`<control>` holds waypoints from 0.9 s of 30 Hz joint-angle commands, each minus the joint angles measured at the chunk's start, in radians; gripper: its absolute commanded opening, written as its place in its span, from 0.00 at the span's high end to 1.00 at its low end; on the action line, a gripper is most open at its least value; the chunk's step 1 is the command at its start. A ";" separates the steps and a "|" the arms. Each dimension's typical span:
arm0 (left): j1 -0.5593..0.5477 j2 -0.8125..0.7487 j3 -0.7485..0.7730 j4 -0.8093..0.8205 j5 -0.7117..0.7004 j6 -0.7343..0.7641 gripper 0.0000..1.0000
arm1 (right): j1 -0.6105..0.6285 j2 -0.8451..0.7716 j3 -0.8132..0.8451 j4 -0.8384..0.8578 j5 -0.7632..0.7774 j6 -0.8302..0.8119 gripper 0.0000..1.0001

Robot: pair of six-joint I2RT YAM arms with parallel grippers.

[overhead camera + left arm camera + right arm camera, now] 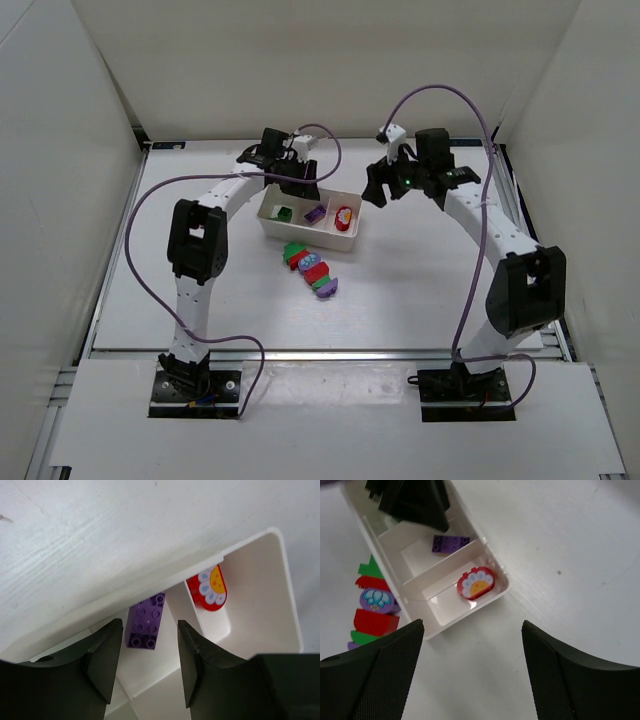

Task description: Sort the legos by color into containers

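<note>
Left gripper (150, 625) is seen part-open and empty above a purple brick (145, 620) in the tray's (280, 580) middle compartment. Right gripper (472, 627) is spread wide with nothing gripped.

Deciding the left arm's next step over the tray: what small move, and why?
Probably raise the left gripper clear of the tray: its fingers are apart, the purple brick lies loose in the middle compartment, and unsorted legos wait on the table.
</note>
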 commanded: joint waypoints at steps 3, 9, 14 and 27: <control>0.014 -0.240 -0.071 0.149 -0.039 -0.108 0.41 | 0.026 -0.171 -0.163 -0.005 -0.087 -0.047 0.17; 0.005 -0.434 -0.143 0.164 -0.327 -0.160 0.41 | 0.211 -0.257 -0.203 -0.115 0.118 0.065 0.19; 0.003 -0.570 -0.189 0.051 -0.606 -0.192 0.37 | 0.366 -0.285 -0.289 -0.059 0.241 0.130 0.19; 0.067 -0.877 -0.487 -0.029 -0.815 -0.159 0.28 | 0.593 -0.209 -0.449 0.087 0.496 0.219 0.22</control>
